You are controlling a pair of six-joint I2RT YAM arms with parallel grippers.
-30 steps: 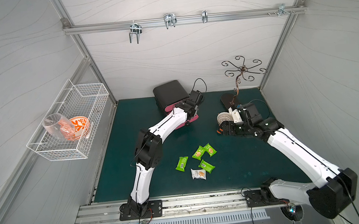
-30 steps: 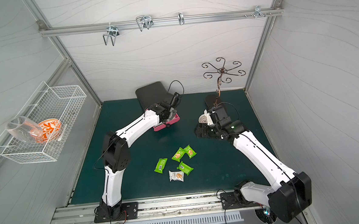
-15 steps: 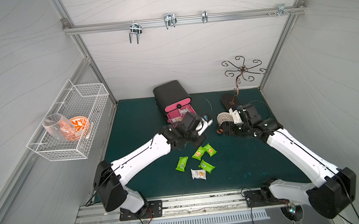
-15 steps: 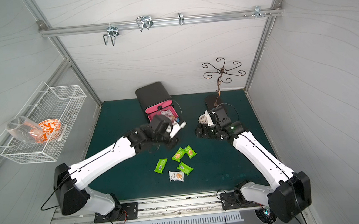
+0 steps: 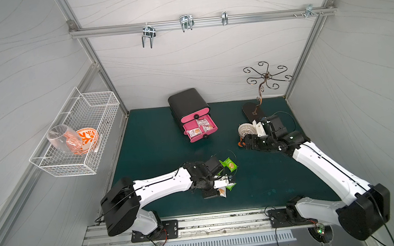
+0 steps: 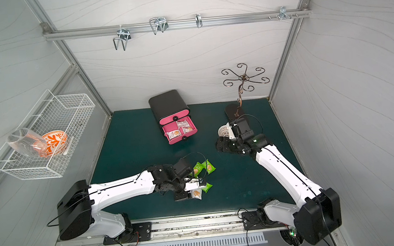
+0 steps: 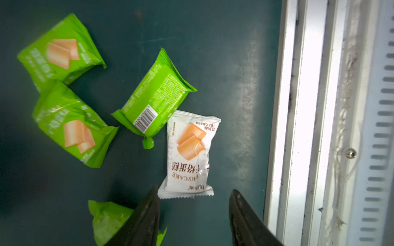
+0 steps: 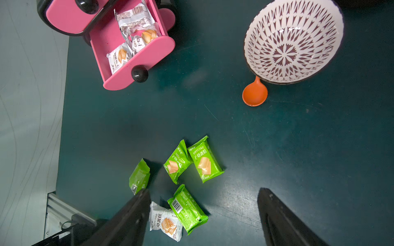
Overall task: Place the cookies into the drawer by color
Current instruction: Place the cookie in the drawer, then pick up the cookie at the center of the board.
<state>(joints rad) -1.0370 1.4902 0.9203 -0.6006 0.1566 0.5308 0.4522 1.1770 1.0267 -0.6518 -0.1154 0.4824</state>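
The cookies are small pillow packets of glossy, crinkled film with saw-toothed crimped ends. Four green packets (image 7: 153, 95) and one white packet (image 7: 189, 153) lie loose in a cluster on the matte dark-green table (image 5: 158, 136) near its front edge, well apart from the drawer (image 5: 201, 137). Two green ones show printed tan biscuit slabs, and one lies barcode side up. The white one carries orange-tan biscuits and brown lettering. Three more white packets (image 5: 202, 122) lie in the pulled-out lower drawer, which is smooth pink plastic with a round black knob, set in a rounded black case. The left gripper (image 7: 194, 204) hangs over the white packet's crimped end, its black tapered fingers apart and holding nothing. The right gripper (image 8: 204, 190) is spread wide and empty, near a white bowl (image 8: 292, 40) with a dark ray pattern and an orange spoon (image 8: 254, 94)
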